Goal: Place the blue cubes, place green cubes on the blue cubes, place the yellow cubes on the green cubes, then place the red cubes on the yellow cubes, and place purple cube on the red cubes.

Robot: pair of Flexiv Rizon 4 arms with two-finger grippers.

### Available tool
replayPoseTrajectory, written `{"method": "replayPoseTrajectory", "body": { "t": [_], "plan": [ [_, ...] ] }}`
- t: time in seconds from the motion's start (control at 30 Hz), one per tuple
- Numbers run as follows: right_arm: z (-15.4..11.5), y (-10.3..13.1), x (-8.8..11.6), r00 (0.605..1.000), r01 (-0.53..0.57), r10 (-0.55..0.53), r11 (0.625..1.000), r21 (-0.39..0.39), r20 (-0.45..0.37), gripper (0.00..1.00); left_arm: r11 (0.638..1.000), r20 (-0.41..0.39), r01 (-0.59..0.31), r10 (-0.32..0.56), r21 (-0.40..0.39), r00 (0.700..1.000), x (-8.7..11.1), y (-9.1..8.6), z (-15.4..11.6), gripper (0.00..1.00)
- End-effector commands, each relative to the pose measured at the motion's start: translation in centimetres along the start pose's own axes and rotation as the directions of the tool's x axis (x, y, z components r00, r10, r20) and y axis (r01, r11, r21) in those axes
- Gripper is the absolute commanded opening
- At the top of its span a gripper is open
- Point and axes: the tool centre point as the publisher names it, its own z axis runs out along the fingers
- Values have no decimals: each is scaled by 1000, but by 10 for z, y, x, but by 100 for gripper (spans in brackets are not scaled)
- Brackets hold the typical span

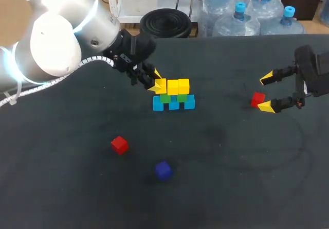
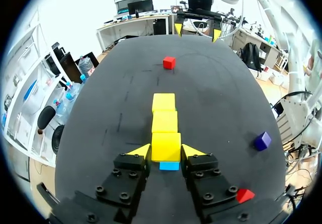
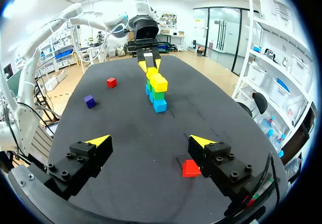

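At the stack's [image 1: 174, 96] end nearest the left arm, the left gripper [image 2: 167, 150] stands narrow, with both fingers against opposite sides of a yellow cube [image 2: 165, 144]. This cube sits in line with two further yellow cubes on the stack's top row. Green cubes lie below them and blue cubes rest on the surface [image 1: 231, 188].

Well apart from the stack, on its right-arm side, the right gripper [image 3: 151, 140] is spread wide and holds nothing. A red cube [image 3: 191, 168] lies on the surface between its fingers, close beside one finger and off the centre line.

A second red cube [image 1: 119, 144] and the purple cube [image 1: 163, 170] rest on the robot's side of the stack, apart from both grippers.

Judgement: the yellow row appears complete and the red layer is due next. The right arm is the nearer one to a red cube. The gripper should be centred over that cube before closing.
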Motion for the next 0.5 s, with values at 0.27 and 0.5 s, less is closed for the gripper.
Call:
{"method": "replayPoseTrajectory", "body": {
  "t": [0.27,0.5],
  "plan": [
    [0,0,0,1000,1,-1,1000,0,2,100,1000,-1,-3,3,8,1000,1,4,2,0],
    [0,0,0,1000,1,-1,1000,0,2,100,1000,-1,-5,5,11,1000,0,5,3,0]
  ]
}}
